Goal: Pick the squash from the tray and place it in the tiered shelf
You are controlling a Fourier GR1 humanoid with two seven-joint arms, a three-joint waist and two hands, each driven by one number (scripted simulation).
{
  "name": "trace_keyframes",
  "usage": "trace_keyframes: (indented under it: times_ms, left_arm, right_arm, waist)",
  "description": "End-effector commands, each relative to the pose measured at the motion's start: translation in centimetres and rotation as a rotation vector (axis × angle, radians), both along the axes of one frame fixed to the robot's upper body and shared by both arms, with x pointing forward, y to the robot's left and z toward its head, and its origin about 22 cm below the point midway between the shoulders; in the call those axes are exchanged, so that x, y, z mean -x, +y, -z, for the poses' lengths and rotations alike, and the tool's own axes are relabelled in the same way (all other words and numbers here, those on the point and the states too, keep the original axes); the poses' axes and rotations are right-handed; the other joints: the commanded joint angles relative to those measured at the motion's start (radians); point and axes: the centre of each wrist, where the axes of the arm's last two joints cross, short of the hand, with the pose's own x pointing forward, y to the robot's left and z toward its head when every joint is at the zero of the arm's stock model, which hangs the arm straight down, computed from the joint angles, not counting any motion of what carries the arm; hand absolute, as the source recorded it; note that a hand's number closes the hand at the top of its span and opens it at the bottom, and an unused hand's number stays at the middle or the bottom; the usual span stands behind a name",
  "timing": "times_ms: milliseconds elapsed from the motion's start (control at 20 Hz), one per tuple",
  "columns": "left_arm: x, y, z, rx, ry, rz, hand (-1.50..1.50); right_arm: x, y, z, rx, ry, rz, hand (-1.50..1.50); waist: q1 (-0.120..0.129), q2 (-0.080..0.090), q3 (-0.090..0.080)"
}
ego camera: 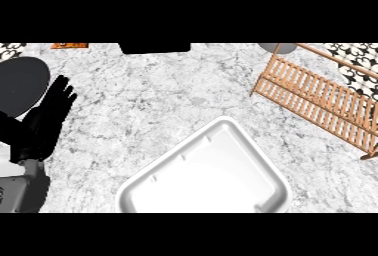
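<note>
A white tray (pixel 151 187) lies on the marble counter at the lower middle, turned corner-on; its inside shows only white, and I see no squash in it. The wooden slatted tiered shelf (pixel 317 97) stands at the right, slanting from the top towards the right edge; no squash shows on it either. My left hand (pixel 50 110) rests at the left edge, open with its fingers pointing up, well to the left of the tray. No right hand appears in the view.
A dark grey round plate (pixel 18 82) sits at the far left behind my left hand. A black object (pixel 155 47) and a small orange item (pixel 70 45) lie along the top edge. A grey disc (pixel 277 47) shows by the shelf's top.
</note>
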Motion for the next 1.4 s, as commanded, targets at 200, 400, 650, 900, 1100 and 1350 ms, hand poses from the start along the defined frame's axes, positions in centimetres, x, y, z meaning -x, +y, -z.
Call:
trace_keyframes:
  times_ms: [200, 400, 650, 900, 1100, 1350]
  left_arm:
    - [0.3, -0.5, -0.3, -0.002, -0.011, 0.022, 0.0]
    - [-0.3, -1.5, -0.5, 0.009, -0.017, 0.03, 0.0]
    - [0.0, -0.7, -0.6, 0.018, -0.009, 0.024, 0.0]
    - [-0.2, -2.0, -0.3, 0.006, -0.026, 0.056, 0.0]
    - [-0.2, -2.4, -1.2, 0.009, -0.013, 0.034, 0.0]
    - [-0.4, -0.7, 0.1, 0.008, -0.011, 0.043, 0.0]
  right_arm:
    - [1.6, -4.7, -7.8, -0.024, -0.12, 0.106, 1.5]
    - [-0.2, -5.9, -7.6, -0.048, -0.115, 0.189, 1.5]
    - [-2.8, -7.9, -7.6, -0.003, -0.13, 0.316, 1.5]
    - [-6.0, -10.2, -7.8, -0.093, -0.092, 0.395, 1.5]
    - [-7.8, -14.7, -9.9, -0.168, -0.081, 0.422, 1.5]
    - [-10.5, -23.6, -11.4, -0.214, -0.079, 0.453, 1.5]
  waist:
    - [0.017, 0.006, -0.001]
    - [0.019, 0.012, 0.001]
    - [0.031, 0.012, 0.001]
    - [0.043, 0.017, 0.002]
    - [0.041, 0.01, 0.004]
    - [0.043, 0.015, 0.003]
